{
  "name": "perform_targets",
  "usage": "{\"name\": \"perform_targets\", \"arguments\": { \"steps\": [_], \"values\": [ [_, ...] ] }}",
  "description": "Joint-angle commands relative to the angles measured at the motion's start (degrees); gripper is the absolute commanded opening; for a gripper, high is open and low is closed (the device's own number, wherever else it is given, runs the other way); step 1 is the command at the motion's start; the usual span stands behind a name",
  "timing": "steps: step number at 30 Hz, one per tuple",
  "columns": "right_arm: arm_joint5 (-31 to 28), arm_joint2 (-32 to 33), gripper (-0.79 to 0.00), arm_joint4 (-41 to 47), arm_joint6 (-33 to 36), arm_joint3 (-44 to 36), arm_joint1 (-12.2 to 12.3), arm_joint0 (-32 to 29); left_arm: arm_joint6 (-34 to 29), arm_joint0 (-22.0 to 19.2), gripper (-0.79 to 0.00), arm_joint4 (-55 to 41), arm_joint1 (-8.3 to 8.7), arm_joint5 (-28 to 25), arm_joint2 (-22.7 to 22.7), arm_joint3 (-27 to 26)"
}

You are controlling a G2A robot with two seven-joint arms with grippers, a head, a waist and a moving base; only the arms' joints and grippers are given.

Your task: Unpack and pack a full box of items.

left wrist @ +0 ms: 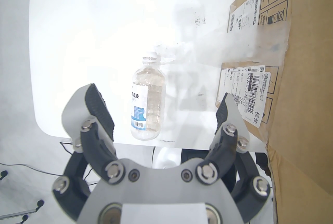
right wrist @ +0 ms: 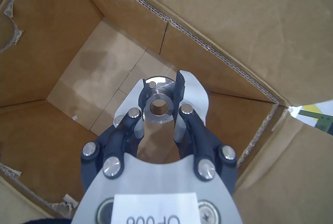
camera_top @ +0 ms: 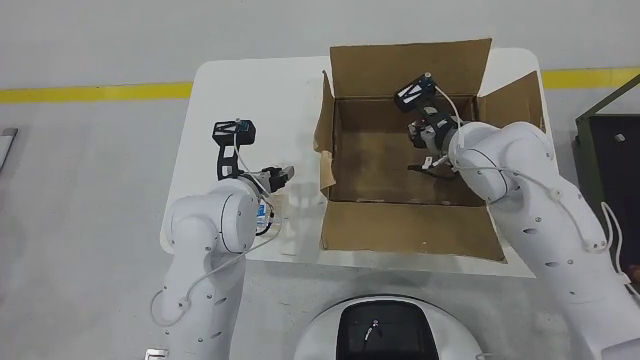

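An open cardboard box [camera_top: 405,228] stands on the white table, its flaps folded out. My right gripper [right wrist: 159,95] hangs inside the box [right wrist: 234,9] above its bare floor, shut on a round metal flange [right wrist: 157,102] with a centre hole. In the top view this gripper [camera_top: 428,160] sits in the box's right half. A clear plastic bottle [left wrist: 147,100] with a white cap and a blue-and-white label lies on its side on the table beside the box's left wall. My left gripper [left wrist: 162,108] is open, just short of the bottle, with nothing between its fingers; from above it [camera_top: 282,175] is left of the box.
The box's labelled outer wall [left wrist: 286,66] rises close beside the left gripper. The table edge [left wrist: 49,131] runs just in front of the bottle. A yellow floor line [camera_top: 95,91] crosses behind the table, and a dark green item [camera_top: 612,150] stands at the far right.
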Motion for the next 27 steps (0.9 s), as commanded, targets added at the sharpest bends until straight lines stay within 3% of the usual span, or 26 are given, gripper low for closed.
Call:
{"name": "perform_targets", "arguments": {
  "steps": [1, 6, 13, 27],
  "values": [
    [-0.02, 0.05, -0.785, -0.01, -0.9, -0.14, 0.01, -0.32, 0.0, 0.0, 0.0, 0.0, 0.0, 0.0, 0.0, 0.0],
    [0.95, 4.91, -0.785, 2.15, -4.0, -5.03, 0.4, -0.49, 0.0, 0.0, 0.0, 0.0, 0.0, 0.0, 0.0, 0.0],
    [0.71, 14.23, -0.785, 3.76, -1.8, -13.74, 1.55, -2.25, 0.0, 0.0, 0.0, 0.0, 0.0, 0.0, 0.0, 0.0],
    [2.9, 22.43, -0.785, 3.52, -0.38, -19.91, 2.74, -8.43, 0.0, 0.0, 0.0, 0.0, 0.0, 0.0, 0.0, 0.0]
  ]
}}
